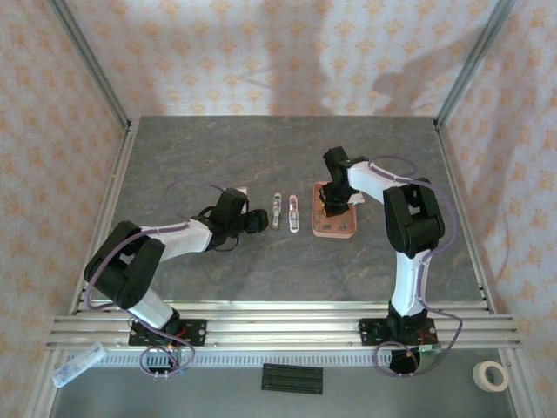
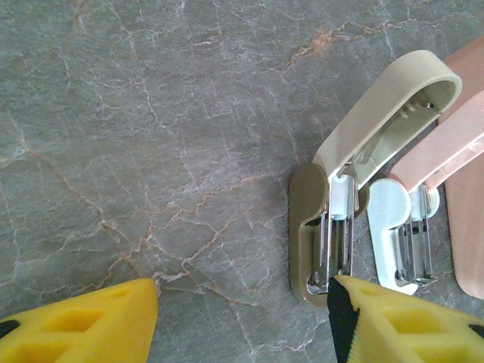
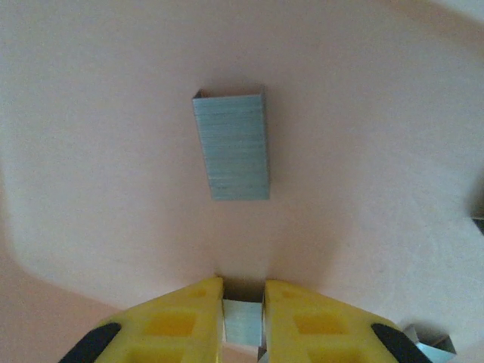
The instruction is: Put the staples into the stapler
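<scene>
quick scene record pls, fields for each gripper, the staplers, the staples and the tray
left gripper: open, low over the table, one finger by the magazine end of the beige stapler
right gripper: shut on a staple block, over the tray
staplers: beige stapler and pale pink stapler, side by side, both hinged open, magazines exposed
staples: second staple block lying loose in the tray, ahead of the right fingers
tray: salmon pink, right of the staplers in the top view
loading: no staples placed in a stapler yet
</scene>
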Controlling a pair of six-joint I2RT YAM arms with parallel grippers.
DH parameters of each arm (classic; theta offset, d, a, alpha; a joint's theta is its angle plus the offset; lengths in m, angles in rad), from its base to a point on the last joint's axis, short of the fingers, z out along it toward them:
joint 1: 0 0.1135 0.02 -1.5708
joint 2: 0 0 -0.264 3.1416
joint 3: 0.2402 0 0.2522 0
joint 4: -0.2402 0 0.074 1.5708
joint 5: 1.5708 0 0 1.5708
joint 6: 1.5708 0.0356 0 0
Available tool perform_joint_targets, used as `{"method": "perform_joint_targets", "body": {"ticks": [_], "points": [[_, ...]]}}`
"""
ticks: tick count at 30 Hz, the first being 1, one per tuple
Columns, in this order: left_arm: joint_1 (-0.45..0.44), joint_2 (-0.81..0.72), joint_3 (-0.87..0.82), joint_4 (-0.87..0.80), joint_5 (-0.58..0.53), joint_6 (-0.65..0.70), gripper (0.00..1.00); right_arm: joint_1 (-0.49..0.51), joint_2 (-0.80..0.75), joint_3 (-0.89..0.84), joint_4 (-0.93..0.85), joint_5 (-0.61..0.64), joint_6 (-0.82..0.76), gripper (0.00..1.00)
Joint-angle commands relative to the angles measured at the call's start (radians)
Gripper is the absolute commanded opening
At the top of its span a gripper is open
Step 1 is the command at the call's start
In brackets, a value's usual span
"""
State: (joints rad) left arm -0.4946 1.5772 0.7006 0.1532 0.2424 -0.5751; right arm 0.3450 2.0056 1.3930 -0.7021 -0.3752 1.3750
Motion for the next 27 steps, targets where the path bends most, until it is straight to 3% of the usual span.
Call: {"method": "perform_joint_targets", "body": {"ticks": [1, 14, 27], "points": [[0.012, 0.004, 0.024, -0.007, -0.020, 0.015, 0.62, -0.009, 0.052, -0.023, 0.012, 0.038, -0.022, 0.19], [0.013, -0.037, 0.000, 0.007, -0.016, -0.012, 0.62, -0.008, -0.067, -0.064, -0.013, 0.132, -0.101, 0.18], [0.019, -0.127, -0.054, -0.001, -0.059, -0.029, 0.63, 0.001, -0.200, -0.201, 0.101, 0.145, -0.169, 0.18]]}}
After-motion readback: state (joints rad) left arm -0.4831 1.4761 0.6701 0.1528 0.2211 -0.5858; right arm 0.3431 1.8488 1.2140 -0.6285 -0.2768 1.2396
